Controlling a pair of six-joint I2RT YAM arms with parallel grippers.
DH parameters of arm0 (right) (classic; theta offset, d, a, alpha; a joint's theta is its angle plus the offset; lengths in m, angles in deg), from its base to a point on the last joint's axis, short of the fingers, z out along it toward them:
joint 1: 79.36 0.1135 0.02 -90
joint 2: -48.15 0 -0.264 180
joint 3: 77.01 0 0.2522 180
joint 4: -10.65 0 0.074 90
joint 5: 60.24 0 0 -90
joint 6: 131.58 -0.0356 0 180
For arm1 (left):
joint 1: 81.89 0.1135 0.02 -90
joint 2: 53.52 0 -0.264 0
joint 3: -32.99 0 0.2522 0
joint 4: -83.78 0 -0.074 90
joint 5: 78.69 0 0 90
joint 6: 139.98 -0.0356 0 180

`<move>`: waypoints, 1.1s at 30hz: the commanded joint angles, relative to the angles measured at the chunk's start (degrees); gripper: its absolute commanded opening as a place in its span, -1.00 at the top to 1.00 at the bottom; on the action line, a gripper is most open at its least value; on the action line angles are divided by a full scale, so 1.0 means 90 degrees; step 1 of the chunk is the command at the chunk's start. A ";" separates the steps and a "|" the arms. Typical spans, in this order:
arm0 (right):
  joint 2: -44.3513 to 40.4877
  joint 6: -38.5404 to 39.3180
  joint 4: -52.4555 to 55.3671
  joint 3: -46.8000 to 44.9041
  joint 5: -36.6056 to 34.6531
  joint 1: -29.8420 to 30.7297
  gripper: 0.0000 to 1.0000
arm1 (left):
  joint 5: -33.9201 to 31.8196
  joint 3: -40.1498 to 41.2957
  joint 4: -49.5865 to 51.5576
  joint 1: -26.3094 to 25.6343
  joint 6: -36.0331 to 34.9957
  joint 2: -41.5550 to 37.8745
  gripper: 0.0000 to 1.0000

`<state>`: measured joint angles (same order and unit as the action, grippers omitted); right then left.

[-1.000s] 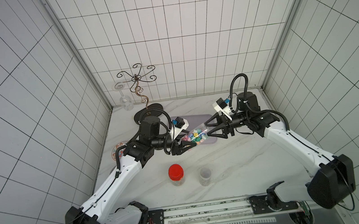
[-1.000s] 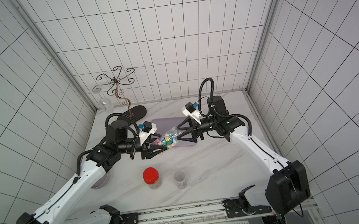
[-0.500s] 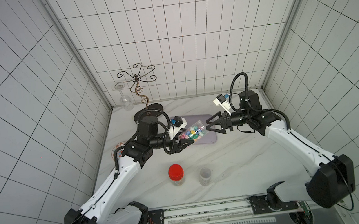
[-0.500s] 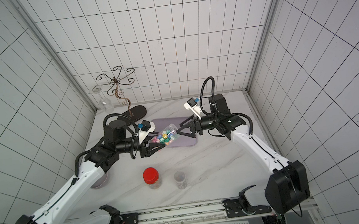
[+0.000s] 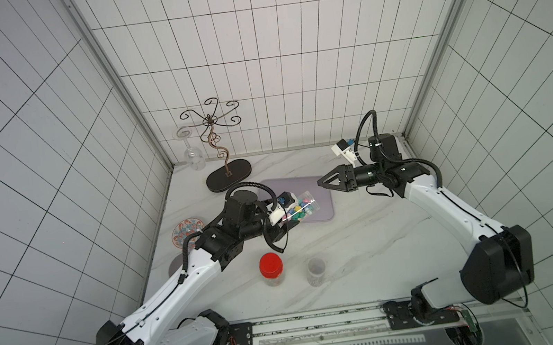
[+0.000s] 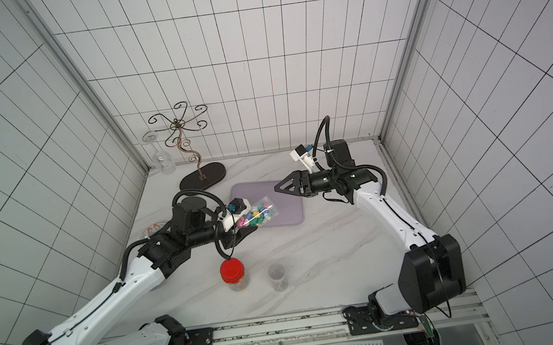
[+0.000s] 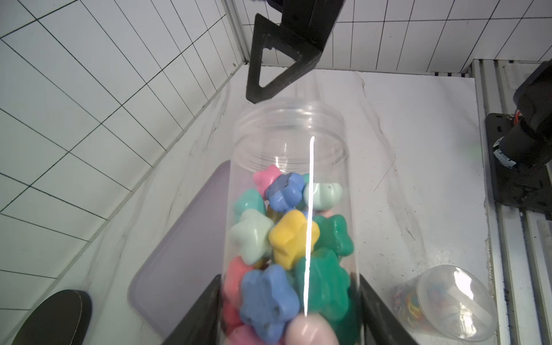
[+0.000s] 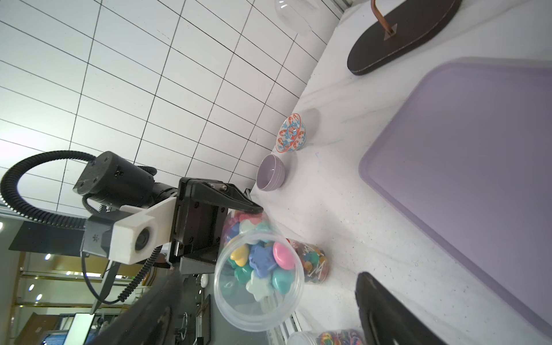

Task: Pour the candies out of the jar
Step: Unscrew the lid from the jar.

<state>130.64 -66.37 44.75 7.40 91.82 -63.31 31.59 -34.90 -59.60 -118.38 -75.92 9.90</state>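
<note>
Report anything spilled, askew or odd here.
Nothing spilled. The uncapped jar is held tilted by the left gripper near the purple tray, candies inside. The right gripper stands open, clear of it.

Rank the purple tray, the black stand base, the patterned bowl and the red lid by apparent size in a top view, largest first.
1. purple tray
2. black stand base
3. patterned bowl, partly behind the left arm
4. red lid; nearer the camera, so these last two are unsure
</note>
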 commanded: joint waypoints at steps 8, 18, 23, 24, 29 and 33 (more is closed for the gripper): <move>0.0140 0.0188 0.0420 0.0421 0.0543 0.0212 -0.86 | -0.0280 -0.0045 -0.0540 -0.0086 -0.0184 -0.0057 0.19; 0.0469 0.0119 0.0229 0.0643 0.0380 0.0506 -0.72 | -0.0245 -0.0060 -0.0518 -0.0096 -0.0163 -0.0044 0.19; 0.0511 0.0122 0.0135 0.0743 0.0430 0.0616 -0.69 | -0.0231 -0.0060 -0.0508 -0.0096 -0.0155 -0.0014 0.19; 0.0509 0.0119 0.0118 0.0770 0.0428 0.0629 -0.68 | -0.0225 -0.0061 -0.0508 -0.0096 -0.0156 -0.0005 0.19; 0.0545 0.0117 0.0056 0.0879 0.0467 0.0716 -0.67 | -0.0198 -0.0089 -0.0498 -0.0095 -0.0138 0.0043 0.19; 0.0570 0.0145 0.0035 0.0907 0.0426 0.0718 -0.59 | -0.0202 -0.0090 -0.0488 -0.0096 -0.0136 0.0053 0.19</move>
<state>134.99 -65.50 46.13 9.59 94.90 -57.30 28.90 -34.84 -60.85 -118.97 -76.62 10.38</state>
